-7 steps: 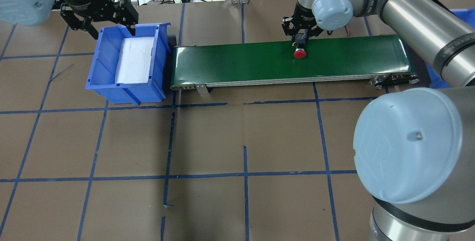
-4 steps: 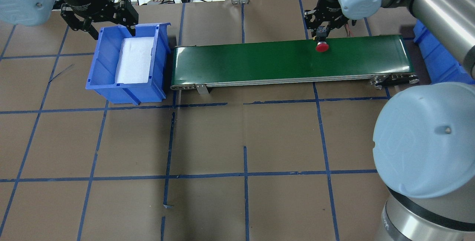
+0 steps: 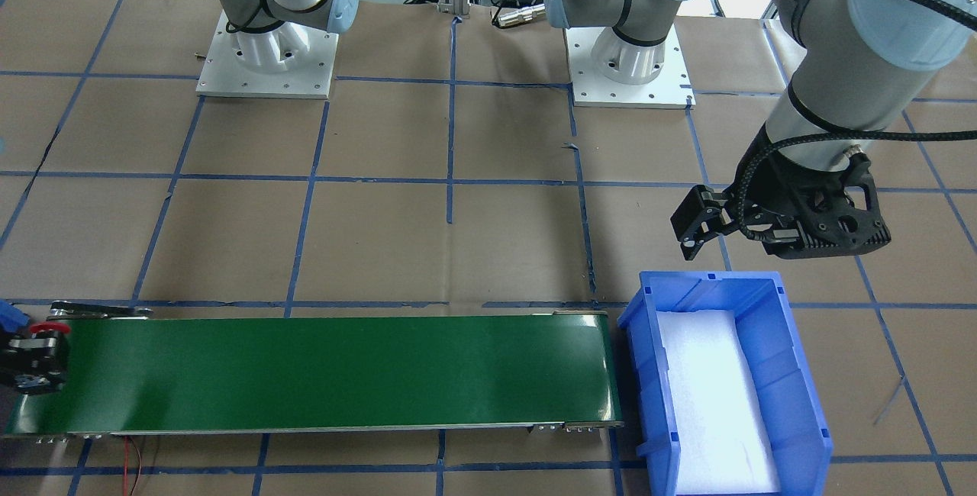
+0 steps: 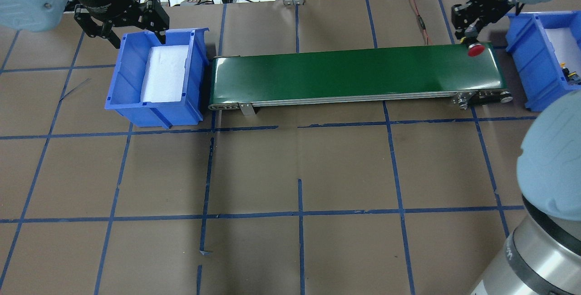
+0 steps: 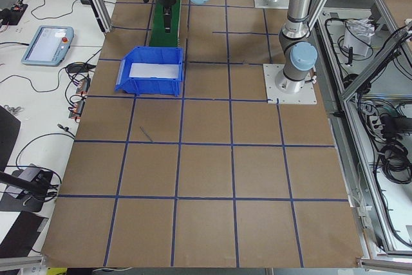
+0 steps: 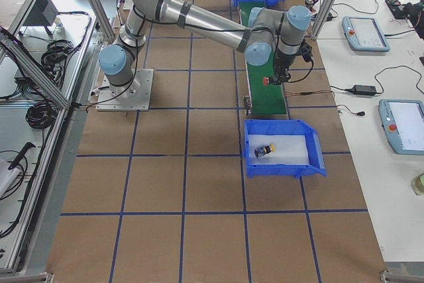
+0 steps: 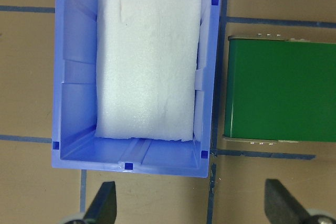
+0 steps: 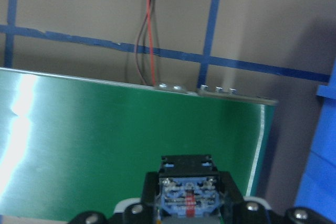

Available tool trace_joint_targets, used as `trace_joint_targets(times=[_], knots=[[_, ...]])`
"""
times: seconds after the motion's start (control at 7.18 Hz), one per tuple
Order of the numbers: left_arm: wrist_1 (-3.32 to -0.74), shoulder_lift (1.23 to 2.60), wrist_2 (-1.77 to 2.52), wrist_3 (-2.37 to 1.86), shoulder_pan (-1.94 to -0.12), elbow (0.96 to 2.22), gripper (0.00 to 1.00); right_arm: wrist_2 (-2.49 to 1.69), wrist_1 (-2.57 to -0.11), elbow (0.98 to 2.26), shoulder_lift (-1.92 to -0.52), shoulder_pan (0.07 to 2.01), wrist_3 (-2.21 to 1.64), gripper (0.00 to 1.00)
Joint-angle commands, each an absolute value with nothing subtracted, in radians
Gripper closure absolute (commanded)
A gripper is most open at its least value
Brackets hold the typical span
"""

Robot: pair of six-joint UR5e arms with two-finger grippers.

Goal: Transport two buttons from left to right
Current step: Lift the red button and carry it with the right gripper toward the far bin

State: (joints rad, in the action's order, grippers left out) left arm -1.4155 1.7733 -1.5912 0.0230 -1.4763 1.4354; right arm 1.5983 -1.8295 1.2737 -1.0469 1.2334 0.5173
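My right gripper (image 4: 470,41) is shut on the red button (image 4: 475,50) and holds it, cap towards the camera, over the right end of the green conveyor belt (image 4: 340,72). The right wrist view shows the button's block body (image 8: 187,195) between the fingers, with the belt's end below. The yellow button (image 6: 265,150) lies on its side on white foam in the right blue bin (image 4: 529,75). My left gripper (image 4: 130,31) is open and empty, above the far edge of the left blue bin (image 4: 154,111). That bin holds only white foam (image 7: 149,61).
A red-and-black wire (image 4: 420,18) lies on the table behind the belt's right end. Cables and a post stand at the table's far edge. Blue tape lines mark a grid on the brown table.
My right gripper has carried the red button rightwards along the belt, from its middle to its right end beside the right bin. The left arm has not moved.
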Motion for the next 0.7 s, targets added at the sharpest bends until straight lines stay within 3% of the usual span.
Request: trace_joint_targets(times=[0.0,0.56], knots=[[-1.414,1.773,-1.589,0.023,-1.474,1.434,0.0,1.608,-1.827,1.269,-1.066,1.093,0.71,0.9],[-1.416,1.773,-1.592,0.023,-1.474,1.436,0.0,1.591,-1.772,1.096,-0.979,0.942,0.856,0.9]])
